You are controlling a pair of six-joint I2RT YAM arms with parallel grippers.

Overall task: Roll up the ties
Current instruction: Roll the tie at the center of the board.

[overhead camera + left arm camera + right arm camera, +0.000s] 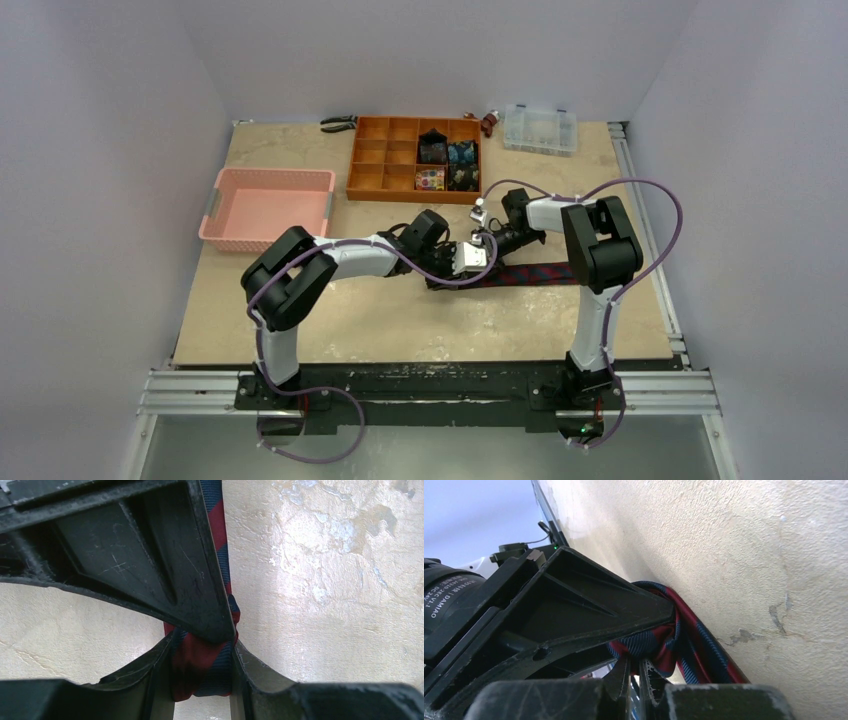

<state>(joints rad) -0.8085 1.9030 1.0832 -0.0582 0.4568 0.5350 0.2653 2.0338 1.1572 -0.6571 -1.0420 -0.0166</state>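
Lying stretched across the tabletop between the two arms, the striped tie is held at its bunched end by the left pincer, whose jaws are set narrowly round the folded fabric. The right pincer is closed almost fully at the same fold, apparently on a thin edge of cloth. With both pincers crowded together, the bunched end could be pulled loose or skewed if one grip is released too soon, or a fingertip could be wound into the roll
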